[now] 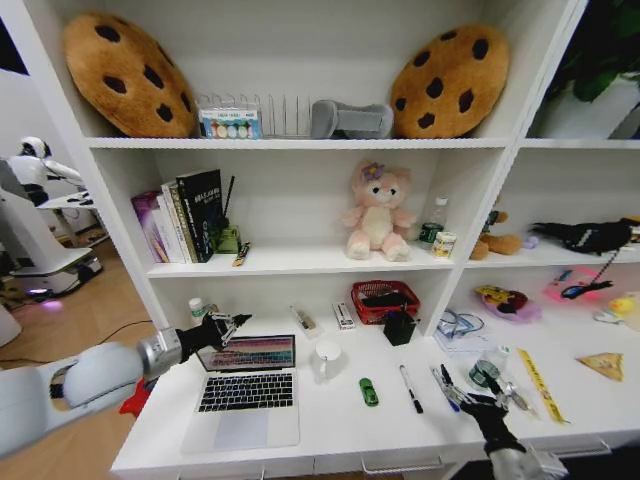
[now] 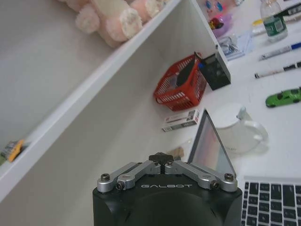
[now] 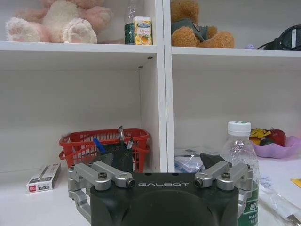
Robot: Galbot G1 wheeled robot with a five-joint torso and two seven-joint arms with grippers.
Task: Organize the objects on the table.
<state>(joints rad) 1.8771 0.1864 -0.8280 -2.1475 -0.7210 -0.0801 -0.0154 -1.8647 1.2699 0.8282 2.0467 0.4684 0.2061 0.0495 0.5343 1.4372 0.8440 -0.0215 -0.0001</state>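
— Laptop (image 1: pixel 248 392) first: where is it?

— Silver-white, lid up, keyboard facing me, on the left part of the white counter (image 1: pixel 330 435). My left gripper (image 1: pixel 232 322) hangs at the top left corner of its screen, and from my left wrist the two finger links are folded together at the tip, right beside the screen's edge. I can't tell whether they touch it.

— And your right side?

— My right gripper (image 1: pixel 478 401) sits low over the counter's right front. Its fingers are wide apart. A clear bottle with a green label (image 3: pixel 242 162) stands just beside it, and a yellow ruler (image 1: pixel 541 385) lies further right.

— Small stuff between?

— Tiny green toy car (image 1: pixel 369 392) lies right of the laptop, below a white mug (image 1: pixel 326 358). Next comes the black pen (image 1: pixel 411 389), then the blue pen (image 1: pixel 445 390), close to my right gripper.

— Back row?

— Red mesh basket (image 2: pixel 184 86) against the shelf wall, black pen holder (image 2: pixel 214 70) just beside it, a small box (image 2: pixel 181 120) lying flat nearby. On the shelf above, a pink plush bear (image 1: pixel 377 212) sits upright.
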